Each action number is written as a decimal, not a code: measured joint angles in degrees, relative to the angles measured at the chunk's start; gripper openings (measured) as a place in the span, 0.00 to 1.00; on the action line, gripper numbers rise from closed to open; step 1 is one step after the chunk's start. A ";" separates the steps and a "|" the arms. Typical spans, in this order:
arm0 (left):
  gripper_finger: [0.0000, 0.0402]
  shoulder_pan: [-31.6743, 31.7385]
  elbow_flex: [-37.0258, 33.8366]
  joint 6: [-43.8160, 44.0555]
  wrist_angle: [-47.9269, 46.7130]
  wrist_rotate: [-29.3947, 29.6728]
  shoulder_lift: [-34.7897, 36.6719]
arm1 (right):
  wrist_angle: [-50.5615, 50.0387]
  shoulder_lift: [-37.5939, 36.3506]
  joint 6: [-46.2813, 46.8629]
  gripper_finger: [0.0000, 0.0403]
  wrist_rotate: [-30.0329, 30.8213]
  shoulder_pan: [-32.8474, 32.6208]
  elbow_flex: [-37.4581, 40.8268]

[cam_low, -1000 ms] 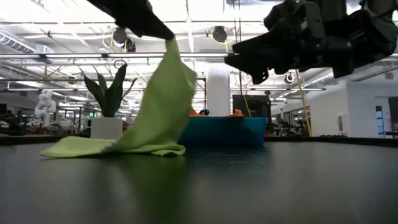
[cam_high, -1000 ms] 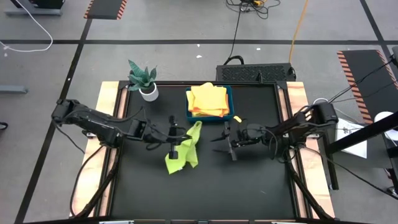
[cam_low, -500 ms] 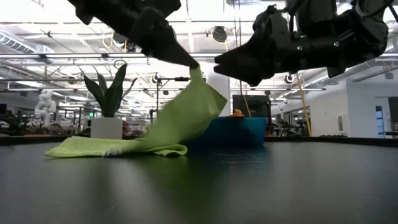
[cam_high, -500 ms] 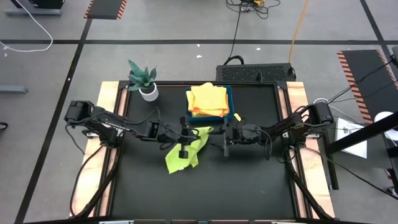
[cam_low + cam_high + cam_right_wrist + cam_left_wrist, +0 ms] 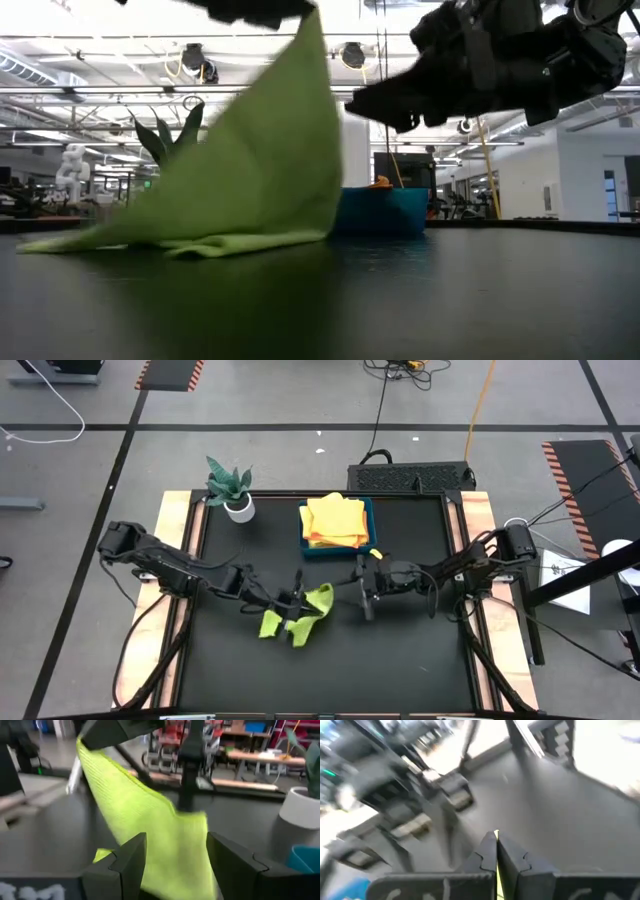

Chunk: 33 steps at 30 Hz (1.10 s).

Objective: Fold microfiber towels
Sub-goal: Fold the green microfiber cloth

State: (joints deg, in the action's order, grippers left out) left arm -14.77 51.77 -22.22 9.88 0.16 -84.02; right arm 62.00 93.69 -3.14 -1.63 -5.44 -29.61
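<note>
A lime-green microfiber towel (image 5: 318, 602) lies mid-table, one corner raised (image 5: 312, 20) and its lower edge on the black tabletop (image 5: 200, 243). My left gripper (image 5: 296, 618) is above it, shut on that corner. My right gripper (image 5: 364, 586) hovers level just to the towel's right. It is open, and its fingers (image 5: 131, 855) frame the hanging cloth (image 5: 150, 820) without touching it. More towels, yellow and orange (image 5: 335, 520), are piled in a blue tray (image 5: 371, 538) at the far side. My left gripper pinches a corner of the lime-green towel between its two shut fingers; only a thin strip of cloth (image 5: 496, 836) shows between the tips. That corner is lifted, and the towel slopes down from it as a spread sheet. Its bottom edge (image 5: 230, 241) rests on the table.
A potted plant in a white pot (image 5: 236, 495) stands at the far left corner. The blue tray (image 5: 385, 210) sits behind the towel at the far edge. The black mat (image 5: 400, 660) stretches toward the near edge. Wooden rails (image 5: 170, 530) run along both sides.
My left gripper has carried the towel's corner toward the table's right, then toward the near edge, rolling as it went. The towel was dragged nearer with it and now spreads as a wider sloping sheet, its lower edge still on the table.
</note>
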 joint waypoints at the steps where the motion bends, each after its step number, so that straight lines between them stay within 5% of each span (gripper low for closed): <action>1: 0.00 -0.13 0.57 0.01 1.19 1.11 0.08 | 1.39 0.00 1.05 0.50 0.00 -0.40 0.00; 11: 0.00 2.36 1.36 3.97 0.16 5.92 -0.72 | 5.56 -2.31 6.21 0.50 0.42 -5.86 0.00; 17: 0.00 3.59 1.56 3.21 5.21 5.95 -3.80 | 4.80 -2.30 10.35 0.50 10.16 -6.68 -0.02; 28: 0.00 5.89 1.28 4.50 12.99 7.85 -10.69 | 2.23 -2.31 13.50 0.49 14.64 -6.62 -0.15; 33: 0.01 5.80 1.31 4.38 14.62 7.59 -10.85 | -0.51 -2.27 14.48 0.41 15.31 -6.05 -0.15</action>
State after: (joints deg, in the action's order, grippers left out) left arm -8.97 53.08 -17.84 24.51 7.75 -94.87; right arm 61.48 91.42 11.33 13.68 -11.49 -29.76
